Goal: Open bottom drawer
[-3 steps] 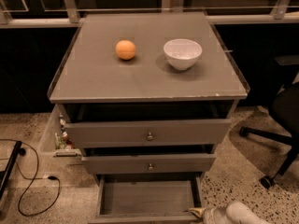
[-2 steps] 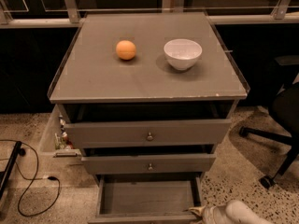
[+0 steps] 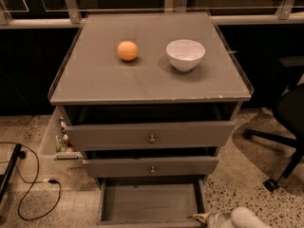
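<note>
The gripper [image 3: 203,217] sits at the lower edge of the view, just beside the front right corner of the bottom drawer [image 3: 151,203]. It is slightly open. The bottom drawer is pulled out, its bare floor exposed. The middle drawer [image 3: 151,166] and top drawer [image 3: 151,135] stand slightly open. An orange [image 3: 128,50] and a white bowl [image 3: 185,54] rest apart on the cabinet top [image 3: 147,82].

The pincer [image 3: 201,217] sits at the bottom edge, right of centre. Well above it on the grey desk [image 3: 142,82] stands a white bowl [image 3: 185,54], with an orange [image 3: 128,51] up and to the pincer's left, apart from the bowl. A black office chair [image 3: 290,115] stands on the speckled floor [image 3: 247,175] up to its right, and a black cable [image 3: 52,181] loops well to its left.
</note>
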You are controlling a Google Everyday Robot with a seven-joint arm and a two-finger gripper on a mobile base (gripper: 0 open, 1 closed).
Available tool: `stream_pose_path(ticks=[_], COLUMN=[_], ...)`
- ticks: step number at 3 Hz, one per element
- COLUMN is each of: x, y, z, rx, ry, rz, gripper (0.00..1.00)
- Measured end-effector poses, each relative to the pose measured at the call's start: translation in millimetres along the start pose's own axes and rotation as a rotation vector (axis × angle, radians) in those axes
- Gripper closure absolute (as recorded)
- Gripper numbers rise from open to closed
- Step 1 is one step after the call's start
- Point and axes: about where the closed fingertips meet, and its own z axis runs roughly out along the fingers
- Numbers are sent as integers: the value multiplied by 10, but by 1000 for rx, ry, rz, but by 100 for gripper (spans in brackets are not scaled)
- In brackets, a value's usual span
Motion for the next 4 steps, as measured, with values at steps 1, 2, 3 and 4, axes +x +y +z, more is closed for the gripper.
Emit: stream_pose_path(ticks=[1, 2, 3, 4], x=[0, 0, -1, -1], y=[0, 0, 0, 0], z=[0, 0, 1, 1], rx=[0, 0, 0, 0], ry=[0, 0, 0, 0], rz=[0, 0, 0, 0], gripper=[60, 37, 13, 0])
